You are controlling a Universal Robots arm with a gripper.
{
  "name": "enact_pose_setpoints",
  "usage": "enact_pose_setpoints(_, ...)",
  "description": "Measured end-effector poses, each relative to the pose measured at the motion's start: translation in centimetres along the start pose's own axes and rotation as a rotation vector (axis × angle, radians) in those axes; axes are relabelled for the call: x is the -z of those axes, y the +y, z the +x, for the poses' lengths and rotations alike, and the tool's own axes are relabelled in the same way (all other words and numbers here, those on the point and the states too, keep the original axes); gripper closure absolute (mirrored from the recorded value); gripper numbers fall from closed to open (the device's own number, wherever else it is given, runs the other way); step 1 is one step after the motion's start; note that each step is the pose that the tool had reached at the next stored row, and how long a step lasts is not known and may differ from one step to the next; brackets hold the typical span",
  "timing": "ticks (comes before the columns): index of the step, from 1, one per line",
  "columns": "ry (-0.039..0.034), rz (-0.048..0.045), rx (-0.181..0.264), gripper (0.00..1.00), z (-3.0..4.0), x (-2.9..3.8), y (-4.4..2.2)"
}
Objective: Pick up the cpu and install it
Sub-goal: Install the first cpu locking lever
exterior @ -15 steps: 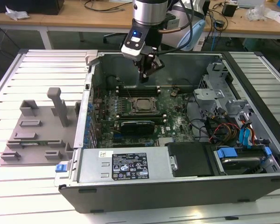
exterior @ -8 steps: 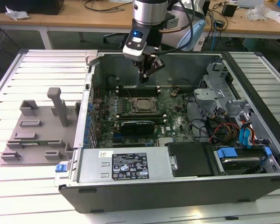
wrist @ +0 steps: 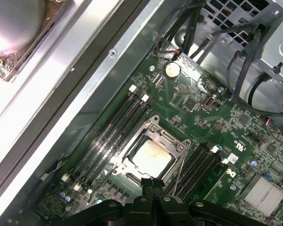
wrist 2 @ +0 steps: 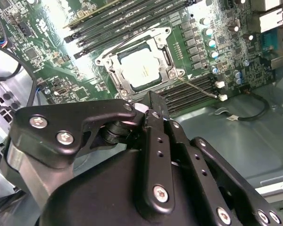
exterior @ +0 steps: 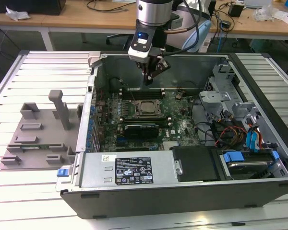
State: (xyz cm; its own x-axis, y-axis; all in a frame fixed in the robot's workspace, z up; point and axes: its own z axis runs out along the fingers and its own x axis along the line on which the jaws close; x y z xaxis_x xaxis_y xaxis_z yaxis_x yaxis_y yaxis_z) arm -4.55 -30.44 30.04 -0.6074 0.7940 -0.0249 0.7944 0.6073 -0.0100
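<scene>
Looks pretty much done from where I stand: the cpu (exterior: 145,107) sits flat in the socket (exterior: 134,114) on the board (exterior: 185,125), inside the open PC case (exterior: 134,168), not in the gripper (exterior: 150,79). The gripper hangs above the board, just off the socket toward the case's back wall, clear of the chip. Its jaws are closed together w/ nothing between them, as both wrist views show. The grey tray (exterior: 33,139) lies outside the case on the exterior view's left, no chip on it as far as I can see. What's left, if anything, is locking it down; I can't tell whether the socket frame (wrist: 177,144) is latched. The chip itself (wrist: 152,157) is a small flat square w/ a silvery-pale top plate, slightly smudged in the middle. It sits square to the frame w/ edges parallel, and no corner looks lifted.
</scene>
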Motion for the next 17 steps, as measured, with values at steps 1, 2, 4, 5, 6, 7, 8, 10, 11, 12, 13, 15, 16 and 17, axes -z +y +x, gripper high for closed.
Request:
enact_pose_setpoints(1, 0.0000, -0.0003, 0.008, 0.89, 0.00, 0.00, 0.00)
enact_pose_setpoints(2, -0.0001, -0.0005, 0.016, 0.89, 0.00, 0.00, 0.00)
enact_pose_setpoints(4, -0.0002, -0.0007, 0.027, 0.89, 0.00, 0.00, 0.00)
enact_pose_setpoints(5, -0.0003, -0.0010, 0.035, 0.89, 0.00, 0.00, 0.00)
enact_pose_setpoints(6, -0.0004, -0.0011, 0.040, 0.89, 0.00, 0.00, 0.00)
enact_pose_setpoints(7, -0.0005, -0.0011, 0.045, 0.89, 0.00, 0.00, 0.00)
enact_pose_setpoints(8, -0.0004, -0.0013, 0.051, 0.89, 0.00, 0.00, 0.00)
enact_pose_setpoints(10, -0.0006, -0.0016, 0.063, 0.89, 0.00, 0.00, 0.00)
enact_pose_setpoints(11, -0.0006, -0.0017, 0.069, 0.89, 0.00, 0.00, 0.00)
enact_pose_setpoints(12, -0.0007, -0.0018, 0.074, 0.89, 0.00, 0.00, 0.00)
enact_pose_setpoints(13, -0.0008, -0.0021, 0.082, 0.89, 0.00, 0.00, 0.00)
enact_pose_setpoints(15, -0.0009, -0.0022, 0.091, 0.89, 0.00, 0.00, 0.00)
enact_pose_setpoints(16, -0.0010, -0.0024, 0.098, 0.89, 0.00, 0.00, 0.00)
enact_pose_setpoints(17, -0.0010, -0.0026, 0.102, 0.89, 0.00, 0.00, 0.00)
